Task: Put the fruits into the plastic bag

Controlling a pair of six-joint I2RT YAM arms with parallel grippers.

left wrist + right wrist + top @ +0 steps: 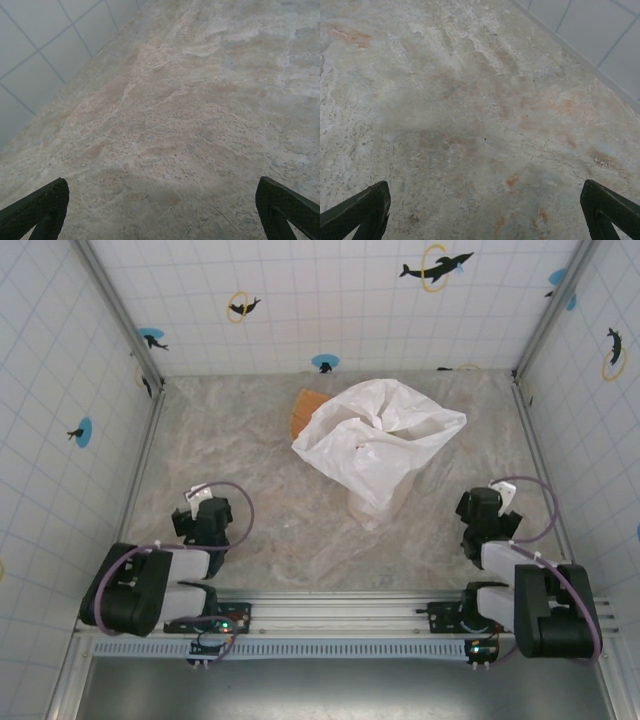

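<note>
Plastic bag sits crumpled mid-table toward the back wall, half covering a tan plate. Whether the fruits are inside, I cannot tell. Left gripper and right gripper hang near their bases, jaws wide apart and empty, with bare table all round, so there's plenty of room to reach in.

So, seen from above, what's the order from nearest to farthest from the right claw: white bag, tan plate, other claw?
1. plastic bag, mid-table, to the left of the right gripper.
2. tan plate, peeking out behind the bag's far left.
3. left gripper, at the opposite side.
</note>
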